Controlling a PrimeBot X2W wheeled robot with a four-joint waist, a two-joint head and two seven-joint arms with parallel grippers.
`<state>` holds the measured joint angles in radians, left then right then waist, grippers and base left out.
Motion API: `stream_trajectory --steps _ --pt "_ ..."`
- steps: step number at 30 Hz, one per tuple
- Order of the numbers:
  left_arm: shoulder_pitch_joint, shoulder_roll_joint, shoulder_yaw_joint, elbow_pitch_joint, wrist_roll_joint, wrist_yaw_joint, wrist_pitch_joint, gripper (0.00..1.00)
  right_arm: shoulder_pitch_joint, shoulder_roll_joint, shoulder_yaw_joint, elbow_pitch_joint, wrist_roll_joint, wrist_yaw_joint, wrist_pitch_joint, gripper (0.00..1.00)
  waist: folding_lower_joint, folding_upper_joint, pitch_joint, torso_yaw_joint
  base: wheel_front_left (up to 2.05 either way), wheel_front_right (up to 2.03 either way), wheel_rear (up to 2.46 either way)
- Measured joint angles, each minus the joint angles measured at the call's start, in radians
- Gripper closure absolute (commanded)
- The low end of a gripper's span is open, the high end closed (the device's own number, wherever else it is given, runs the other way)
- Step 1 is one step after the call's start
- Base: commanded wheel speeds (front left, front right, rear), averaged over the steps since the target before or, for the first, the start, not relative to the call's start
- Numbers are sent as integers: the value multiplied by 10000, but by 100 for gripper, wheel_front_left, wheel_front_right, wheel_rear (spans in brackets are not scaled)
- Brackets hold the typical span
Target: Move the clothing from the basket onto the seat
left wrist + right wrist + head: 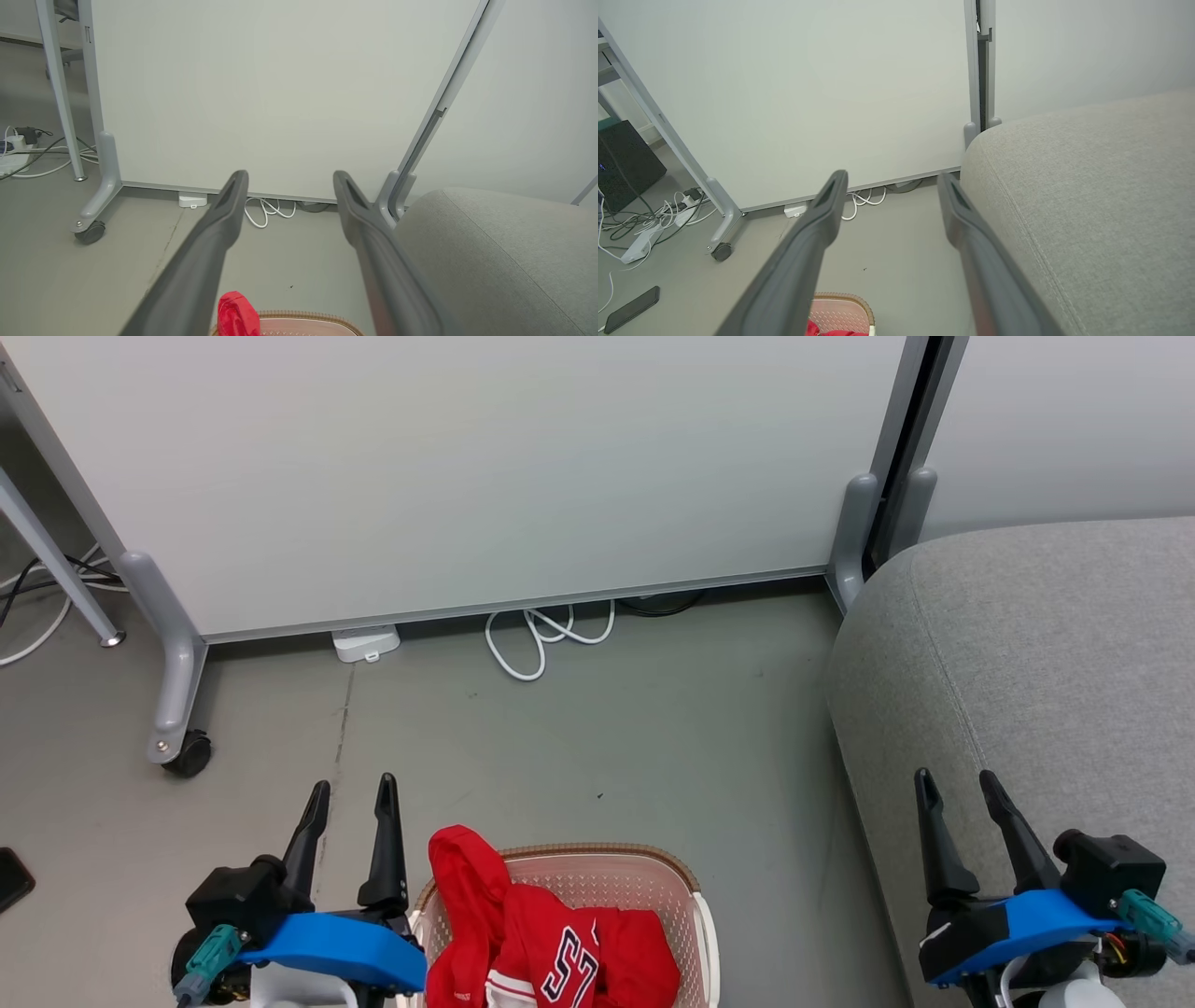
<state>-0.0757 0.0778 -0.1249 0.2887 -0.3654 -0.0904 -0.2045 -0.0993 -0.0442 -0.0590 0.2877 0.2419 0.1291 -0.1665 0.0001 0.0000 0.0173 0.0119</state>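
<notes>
The clothing [541, 933] is all in the basket [693, 887], at the bottom centre of the head view. It is a red heap with one fold standing up over the rim on the left. The seat [1046, 672] takes up the right side of that view and is bare, with a strip of floor [766, 775] between it and the basket. By the look of it, the job has not started.

The left gripper [353, 784] sits at lower left, just beside the basket, with its fingers apart and holding nothing. The right gripper [955, 775] is at lower right, over the seat's near edge, also spread and empty.

Several things could go wrong from here. The basket looks light, so a pinch that catches its perforated wall along with the cloth would likely lift or tip it. If the red pieces are tangled, pulling one up could drag the other over the rim and drop it on the floor. A trailing sleeve might also snag on the rim during the swing to the right. The seat's edge is rounded, and cloth let go too close to it could slide off.

The bottom of the frame cuts off the basket's near half, so I can't tell how the heap is folded there.
</notes>
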Motion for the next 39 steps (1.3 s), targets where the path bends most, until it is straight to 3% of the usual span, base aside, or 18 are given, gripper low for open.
stream_trajectory --steps 30,39 --pt "4 -100 -213 276 1919 -140 -546 0 -1 -27 21 134 -2069 4 -479 0 0 0 -158 167 0 0 0" --pt "6 -136 -128 301 1795 -165 -571 0 -2 -29 50 159 -2132 4 -508 0 0 1 -117 160 0 0 0"
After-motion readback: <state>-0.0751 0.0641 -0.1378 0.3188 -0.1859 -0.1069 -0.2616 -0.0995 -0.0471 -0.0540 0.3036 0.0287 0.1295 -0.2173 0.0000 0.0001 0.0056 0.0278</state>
